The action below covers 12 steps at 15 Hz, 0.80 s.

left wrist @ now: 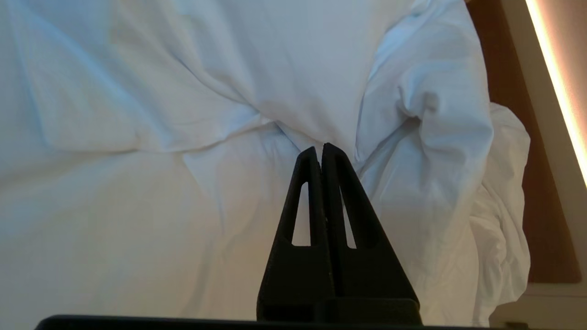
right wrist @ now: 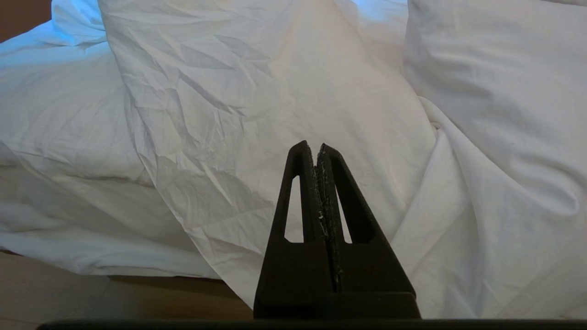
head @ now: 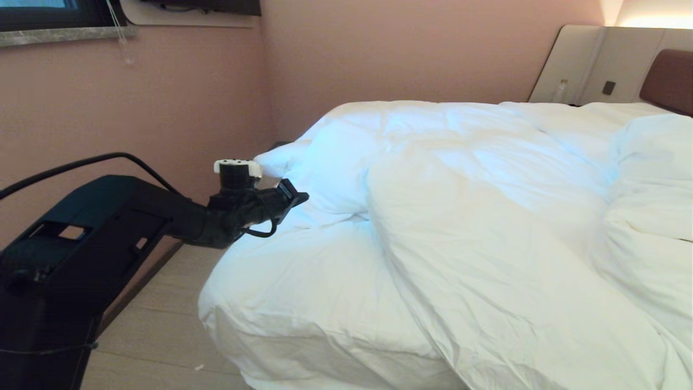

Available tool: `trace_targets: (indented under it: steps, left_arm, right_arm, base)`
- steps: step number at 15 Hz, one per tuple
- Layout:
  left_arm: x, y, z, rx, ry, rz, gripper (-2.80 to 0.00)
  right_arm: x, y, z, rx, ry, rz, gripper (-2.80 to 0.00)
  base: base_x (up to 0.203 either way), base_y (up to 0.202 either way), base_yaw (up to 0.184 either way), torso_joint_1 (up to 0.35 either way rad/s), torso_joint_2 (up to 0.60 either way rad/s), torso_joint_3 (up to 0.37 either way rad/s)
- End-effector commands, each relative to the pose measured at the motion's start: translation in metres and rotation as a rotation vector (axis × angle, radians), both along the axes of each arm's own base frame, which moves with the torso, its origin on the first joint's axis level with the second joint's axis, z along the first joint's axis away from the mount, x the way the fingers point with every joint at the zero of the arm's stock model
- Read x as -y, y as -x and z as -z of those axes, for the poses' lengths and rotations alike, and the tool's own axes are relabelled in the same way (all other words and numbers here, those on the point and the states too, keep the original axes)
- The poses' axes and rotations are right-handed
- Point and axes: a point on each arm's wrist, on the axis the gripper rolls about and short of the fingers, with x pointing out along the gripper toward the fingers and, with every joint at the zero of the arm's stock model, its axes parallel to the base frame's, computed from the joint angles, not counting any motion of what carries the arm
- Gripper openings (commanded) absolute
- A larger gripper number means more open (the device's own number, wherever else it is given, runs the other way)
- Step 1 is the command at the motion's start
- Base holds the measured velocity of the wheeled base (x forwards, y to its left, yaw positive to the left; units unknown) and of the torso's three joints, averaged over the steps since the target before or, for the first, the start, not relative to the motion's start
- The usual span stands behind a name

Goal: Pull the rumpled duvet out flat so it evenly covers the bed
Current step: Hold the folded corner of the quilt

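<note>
Just ahead of my left fingers [head: 296, 196], pressed shut on nothing, the duvet [head: 460, 216] lies bunched on the bed [head: 303, 346], its long fold running away from them. My right fingers [right wrist: 316, 149], also shut and empty, hang farther off.

No readable text, label, brand or number anywhere — all three views.

Wide low bed [head: 260, 352] w/ brown padded headboard [head: 668, 81] at far right, standing on pale wood-look floor [head: 157, 330] beside pink wall. Directly on top: puffy white duvet [head: 460, 227], rumpled, bunched in thick diagonal fold across middle, heaped at right, draped over near edge & hanging toward floor.
</note>
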Motion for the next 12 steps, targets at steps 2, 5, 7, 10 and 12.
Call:
trace_targets:
  steps: [2,5,7,10,12]
  left_arm:
    - [0.006,0.002,0.0,-0.005,0.003,0.014,-2.8]
    - [0.021,0.014,-0.003,-0.003,-0.012,0.052,-2.8]
    - [0.028,0.024,-0.011,0.021,-0.031,0.078,-2.8]
    - [0.041,0.038,-0.023,0.032,-0.027,0.118,-2.8]
    - [0.054,0.045,-0.024,0.029,-0.026,0.15,-2.8]
  right_arm:
    - [0.0,0.0,0.0,-0.001,0.0,0.0,-2.8]
    - [0.0,0.0,0.0,-0.001,0.0,0.0,-2.8]
    - [0.0,0.0,0.0,-0.001,0.0,0.0,-2.8]
    - [0.0,0.0,0.0,-0.001,0.0,0.0,-2.8]
    - [0.0,0.0,0.0,-0.001,0.0,0.0,-2.8]
  base:
    - [0.0,0.0,0.0,0.0,0.0,0.0]
    - [0.0,0.0,0.0,0.0,0.0,0.0]
    - [0.0,0.0,0.0,0.0,0.0,0.0]
    - [0.0,0.0,0.0,0.0,0.0,0.0]
    - [0.0,0.0,0.0,0.0,0.0,0.0]
